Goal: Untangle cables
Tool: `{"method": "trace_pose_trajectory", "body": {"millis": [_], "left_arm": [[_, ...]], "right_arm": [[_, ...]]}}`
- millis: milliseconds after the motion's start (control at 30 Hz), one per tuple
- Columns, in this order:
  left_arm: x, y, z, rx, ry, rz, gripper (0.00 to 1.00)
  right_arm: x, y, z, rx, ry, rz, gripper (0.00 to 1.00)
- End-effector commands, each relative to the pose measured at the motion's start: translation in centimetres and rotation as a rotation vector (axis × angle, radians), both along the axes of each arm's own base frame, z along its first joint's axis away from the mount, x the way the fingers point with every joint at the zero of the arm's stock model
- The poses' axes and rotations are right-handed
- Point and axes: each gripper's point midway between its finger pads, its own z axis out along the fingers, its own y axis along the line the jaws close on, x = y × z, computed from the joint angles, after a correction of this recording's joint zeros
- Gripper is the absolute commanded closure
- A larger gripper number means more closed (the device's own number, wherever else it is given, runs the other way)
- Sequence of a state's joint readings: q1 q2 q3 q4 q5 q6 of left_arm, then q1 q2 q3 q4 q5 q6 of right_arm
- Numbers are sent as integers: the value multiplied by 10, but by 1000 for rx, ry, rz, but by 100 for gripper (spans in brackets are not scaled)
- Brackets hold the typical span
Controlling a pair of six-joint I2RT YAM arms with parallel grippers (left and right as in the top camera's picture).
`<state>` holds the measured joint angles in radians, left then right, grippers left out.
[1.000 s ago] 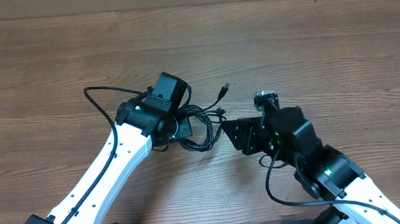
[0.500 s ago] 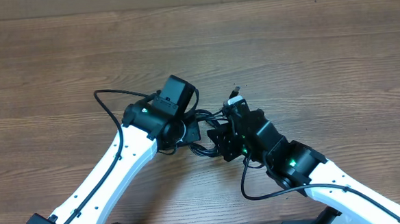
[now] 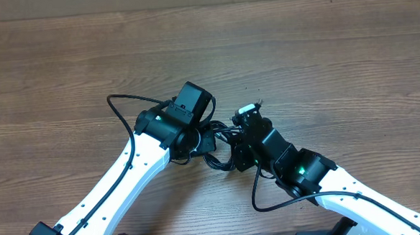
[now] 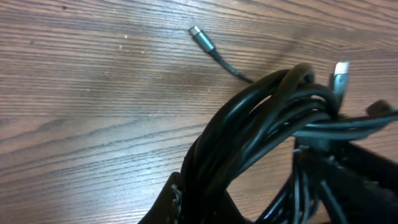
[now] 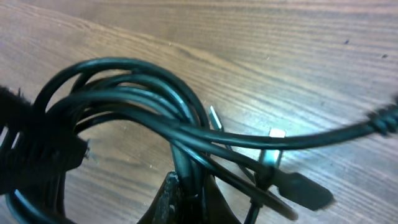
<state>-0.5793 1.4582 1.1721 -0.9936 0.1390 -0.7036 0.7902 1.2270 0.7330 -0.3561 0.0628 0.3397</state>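
The cables (image 3: 216, 160) are a tangled bundle of thin black cords held above the wooden table between my two grippers. In the left wrist view the bundle (image 4: 261, 118) rises in loops from my left gripper (image 4: 202, 208), which is shut on it. A loose plug tip (image 4: 200, 35) hangs above the wood and a silver plug (image 4: 339, 71) sticks up. My right gripper (image 5: 193, 199) is shut on several strands of the bundle (image 5: 124, 87), next to a silver plug (image 5: 273, 146). From overhead, the left gripper (image 3: 202, 139) and right gripper (image 3: 233, 146) nearly meet.
The wooden table (image 3: 321, 47) stretches all around. A thicker black arm cable (image 3: 119, 104) loops out from my left arm. Another arm cable (image 3: 261, 197) hangs off my right arm. One plug tip (image 3: 258, 102) pokes out beyond my right wrist.
My right arm has moved left to the bundle and its gripper now grips the strands. My left arm has shifted slightly right with the cables.
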Motion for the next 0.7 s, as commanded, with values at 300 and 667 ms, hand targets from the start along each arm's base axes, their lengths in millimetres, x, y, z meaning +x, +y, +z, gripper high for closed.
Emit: {"method": "trace_pose_trajectory", "body": {"millis": [300,667], "left_arm": [[25,-10,12,-38,-114,46,96],[28,10,8,53,-126,125,96]], "right_arm": [[-94,62,31,336,303,508,96],[-84,44,72,453,257,446,96]]}}
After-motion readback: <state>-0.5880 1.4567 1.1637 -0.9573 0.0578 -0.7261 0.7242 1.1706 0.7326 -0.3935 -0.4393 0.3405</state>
